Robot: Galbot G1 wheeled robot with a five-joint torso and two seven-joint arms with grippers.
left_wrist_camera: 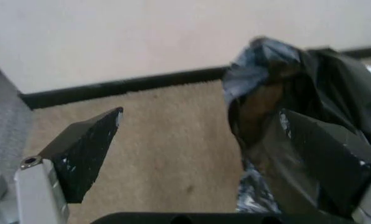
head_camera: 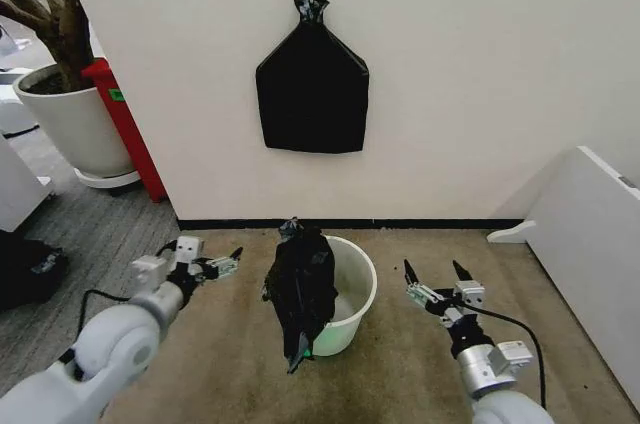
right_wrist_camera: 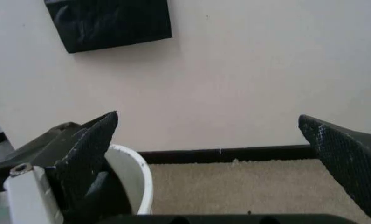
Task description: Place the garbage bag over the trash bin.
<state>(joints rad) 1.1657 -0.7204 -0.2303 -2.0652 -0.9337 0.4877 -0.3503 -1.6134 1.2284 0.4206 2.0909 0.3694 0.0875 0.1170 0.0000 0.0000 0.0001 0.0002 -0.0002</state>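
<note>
The cream-white trash bin (head_camera: 350, 289) stands on the carpet close to the wall. The black garbage bag (head_camera: 300, 289) hangs bunched over the bin's left rim, and its lower end trails down the outside. My left gripper (head_camera: 225, 262) hovers open just left of the bag, holding nothing. In the left wrist view the bag (left_wrist_camera: 285, 107) lies beside one finger of the left gripper (left_wrist_camera: 201, 113). My right gripper (head_camera: 434, 270) is open to the right of the bin, a short gap away. The right wrist view shows the bin's rim (right_wrist_camera: 133, 172) next to the right gripper (right_wrist_camera: 208, 116).
A flat black bundle (head_camera: 312, 84) with a knotted neck hangs on the wall above the bin. A large white plant pot (head_camera: 75, 124) and a red object (head_camera: 128, 124) stand at the back left. A white panel (head_camera: 590, 244) borders the carpet on the right.
</note>
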